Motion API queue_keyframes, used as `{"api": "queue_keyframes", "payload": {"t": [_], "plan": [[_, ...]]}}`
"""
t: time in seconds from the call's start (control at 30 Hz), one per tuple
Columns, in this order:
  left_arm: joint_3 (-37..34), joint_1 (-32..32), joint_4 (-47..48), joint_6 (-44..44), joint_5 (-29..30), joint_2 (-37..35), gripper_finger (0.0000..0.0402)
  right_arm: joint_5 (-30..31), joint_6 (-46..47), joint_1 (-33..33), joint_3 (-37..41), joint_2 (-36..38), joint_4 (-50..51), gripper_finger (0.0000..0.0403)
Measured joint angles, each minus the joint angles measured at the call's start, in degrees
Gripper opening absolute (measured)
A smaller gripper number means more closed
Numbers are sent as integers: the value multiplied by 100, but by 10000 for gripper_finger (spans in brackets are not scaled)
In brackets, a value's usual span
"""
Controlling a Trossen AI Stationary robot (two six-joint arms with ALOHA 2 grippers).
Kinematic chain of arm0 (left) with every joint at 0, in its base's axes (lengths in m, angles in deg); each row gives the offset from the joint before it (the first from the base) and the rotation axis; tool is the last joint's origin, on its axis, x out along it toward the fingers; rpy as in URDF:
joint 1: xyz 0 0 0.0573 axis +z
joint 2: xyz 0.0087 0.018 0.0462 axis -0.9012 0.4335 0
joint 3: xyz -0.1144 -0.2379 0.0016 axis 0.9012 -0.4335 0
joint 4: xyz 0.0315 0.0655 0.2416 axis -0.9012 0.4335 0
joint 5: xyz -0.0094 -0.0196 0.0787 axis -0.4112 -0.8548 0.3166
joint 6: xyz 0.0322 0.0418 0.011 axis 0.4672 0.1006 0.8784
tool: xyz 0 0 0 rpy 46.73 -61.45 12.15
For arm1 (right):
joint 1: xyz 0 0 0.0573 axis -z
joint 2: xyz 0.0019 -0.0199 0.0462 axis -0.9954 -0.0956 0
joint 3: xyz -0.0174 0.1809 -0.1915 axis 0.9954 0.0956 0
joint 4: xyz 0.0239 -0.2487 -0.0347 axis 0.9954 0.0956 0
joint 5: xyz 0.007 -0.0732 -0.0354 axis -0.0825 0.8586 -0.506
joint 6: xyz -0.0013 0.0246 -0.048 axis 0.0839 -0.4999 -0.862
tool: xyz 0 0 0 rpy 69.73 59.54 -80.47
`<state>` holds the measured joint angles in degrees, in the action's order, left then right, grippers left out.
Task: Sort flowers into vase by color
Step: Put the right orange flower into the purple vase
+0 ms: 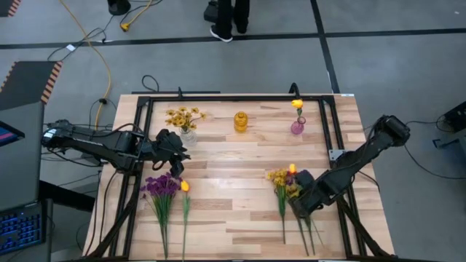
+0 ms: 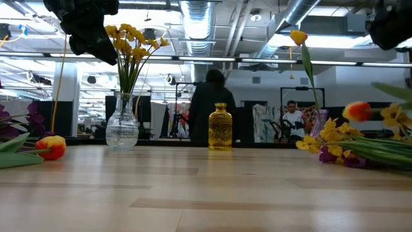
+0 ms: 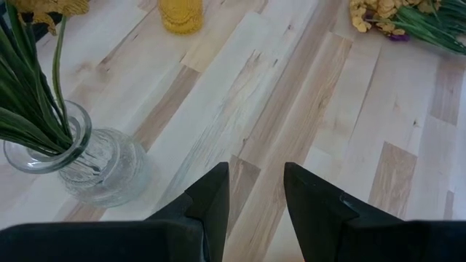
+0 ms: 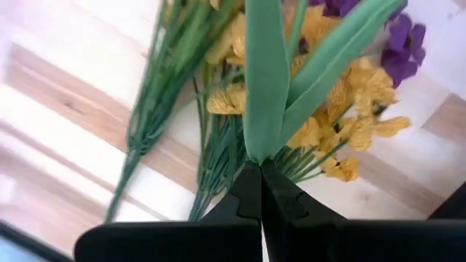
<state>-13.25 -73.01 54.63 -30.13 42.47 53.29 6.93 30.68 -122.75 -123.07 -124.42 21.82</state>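
right tool point(image 4: 260, 191): clenched on tulip point(image 4: 266, 80) stem, over flower pile point(image 1: 285, 182) | left tool point(image 3: 255, 191): released, empty, beside clear vase point(image 3: 87, 164)

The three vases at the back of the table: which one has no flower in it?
The amber vase in the middle is empty. The clear vase holds a yellow bunch; the pink vase holds one tulip.

High cam straight down over my whole table point(image 1: 240, 175); low cam level at tabletop; my wrist cams close-in. Low and left-wrist share amber bottle point(image 2: 220, 127).
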Motion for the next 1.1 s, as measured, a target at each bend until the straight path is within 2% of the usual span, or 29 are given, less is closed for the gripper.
{"api": "queue_keyframes", "payload": {"t": [0.3,0.87,1.1], "plan": [[0,0,-1,-1,0,-1,119,598,-502,0,0,847,12,21],[0,1,-1,-20,1,-1,119,3271,-1930,2,0,2136,21,22],[0,1,0,-25,2,-2,119,3963,-2513,2,0,2361,-1,22]]}}
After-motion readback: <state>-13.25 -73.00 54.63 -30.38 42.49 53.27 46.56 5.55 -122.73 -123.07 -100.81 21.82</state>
